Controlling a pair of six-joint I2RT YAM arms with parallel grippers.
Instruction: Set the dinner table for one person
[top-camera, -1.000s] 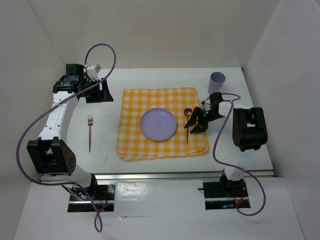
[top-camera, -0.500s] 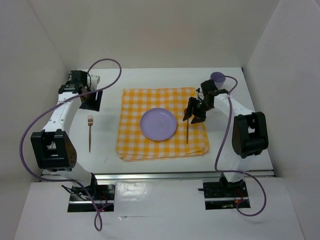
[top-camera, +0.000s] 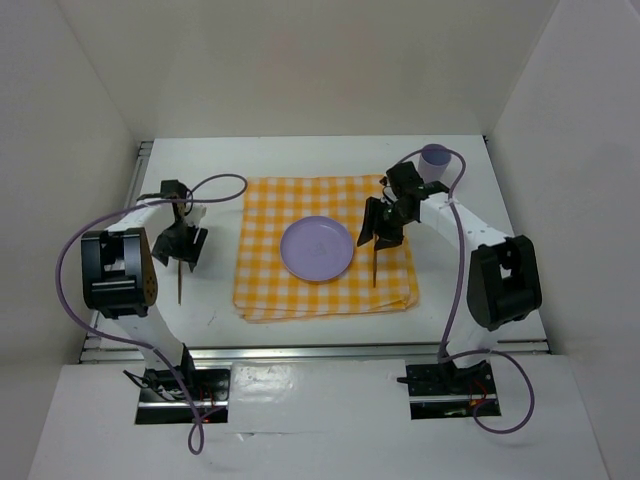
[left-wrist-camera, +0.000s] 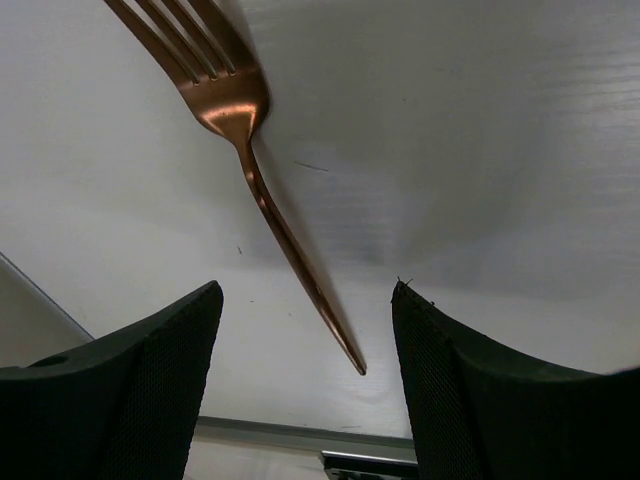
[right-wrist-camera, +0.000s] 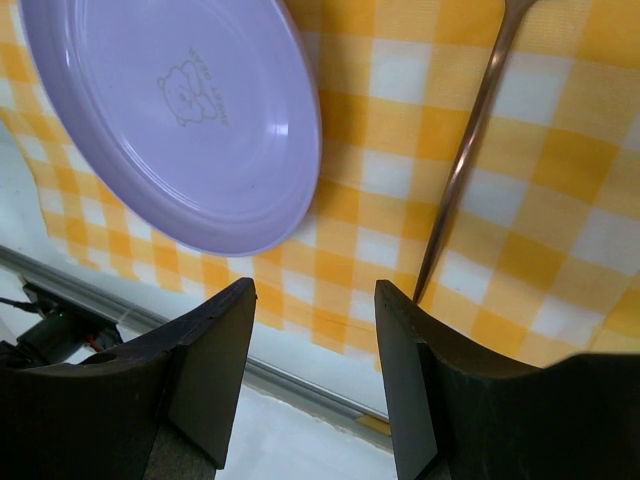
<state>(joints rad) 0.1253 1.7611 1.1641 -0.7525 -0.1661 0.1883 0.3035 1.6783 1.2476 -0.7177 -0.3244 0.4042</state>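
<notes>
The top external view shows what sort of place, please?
Probably a robot test booth: plain white walls box in the white rectangular tabletop, bearing a yellow-and-white checked cloth and round lilac plate.

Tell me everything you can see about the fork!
The fork is shiny and copper-coloured, like polished metal. Its tined head narrows into a thin, straight handle. It lies flat on the white table, left of the checked cloth and not touching it. The left claw hangs open right above the handle, one finger on each side, not gripping it yet.
</notes>
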